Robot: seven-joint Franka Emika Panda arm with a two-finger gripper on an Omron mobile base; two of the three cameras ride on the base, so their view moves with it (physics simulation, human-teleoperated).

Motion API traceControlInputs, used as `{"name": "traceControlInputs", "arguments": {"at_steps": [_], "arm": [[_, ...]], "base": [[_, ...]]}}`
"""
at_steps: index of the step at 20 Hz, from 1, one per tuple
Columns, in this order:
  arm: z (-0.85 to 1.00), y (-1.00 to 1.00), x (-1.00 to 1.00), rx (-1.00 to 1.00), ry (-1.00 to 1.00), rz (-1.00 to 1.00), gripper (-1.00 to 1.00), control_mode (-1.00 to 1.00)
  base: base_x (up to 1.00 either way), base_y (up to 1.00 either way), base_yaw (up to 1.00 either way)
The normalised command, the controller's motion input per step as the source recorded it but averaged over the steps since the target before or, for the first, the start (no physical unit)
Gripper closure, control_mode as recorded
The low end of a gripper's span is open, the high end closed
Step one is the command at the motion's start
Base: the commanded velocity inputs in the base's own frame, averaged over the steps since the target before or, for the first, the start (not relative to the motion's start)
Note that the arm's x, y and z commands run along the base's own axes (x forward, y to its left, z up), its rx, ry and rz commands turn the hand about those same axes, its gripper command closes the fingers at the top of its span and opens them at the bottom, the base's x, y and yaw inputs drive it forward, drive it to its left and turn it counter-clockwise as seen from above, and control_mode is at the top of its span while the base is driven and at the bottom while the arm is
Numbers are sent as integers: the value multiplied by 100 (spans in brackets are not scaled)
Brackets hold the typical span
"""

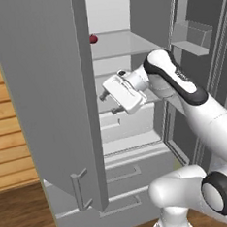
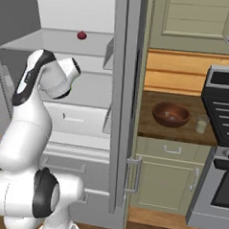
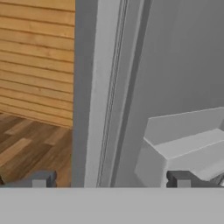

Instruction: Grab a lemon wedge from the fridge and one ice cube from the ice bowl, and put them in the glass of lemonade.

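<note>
The grey fridge (image 1: 45, 92) stands with both doors swung open, showing white shelves. My gripper (image 1: 109, 102) is inside at middle-shelf height, pointing left toward the open left door. In the hand view its fingertips (image 3: 41, 179) are spread wide, so the gripper (image 3: 111, 181) is open with nothing between them, facing the fridge door's edge (image 3: 87, 87). The lemon wedge is out of view. On the counter right of the fridge (image 2: 123, 88) sit the brown ice bowl (image 2: 171, 114) and, to its right, the small glass of lemonade (image 2: 201, 125).
A small red round fruit (image 1: 93, 38) rests on the upper shelf (image 2: 81, 35). The right door carries a clear bin (image 1: 191, 38). A stove (image 2: 222, 113) borders the counter on the right. A wood-plank wall (image 3: 39, 57) and floor lie beyond the left door.
</note>
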Motion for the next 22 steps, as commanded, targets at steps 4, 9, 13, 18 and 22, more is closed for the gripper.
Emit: {"name": "traceControlInputs", "arguments": {"at_steps": [4, 9, 13, 18, 22], "arm": [[-16, 15, 30, 0, -2, 2, -100, -100], [-26, 49, 17, 0, -4, 2, -100, -100], [-15, 72, 0, 0, 0, 6, -100, -100], [-2, 86, -5, 0, 0, 5, -100, -100], [0, 97, -26, 0, 0, 7, -100, -100]], "base": [[0, 0, 0], [0, 0, 0], [0, 0, 0], [0, 0, 0], [0, 0, 0]]}}
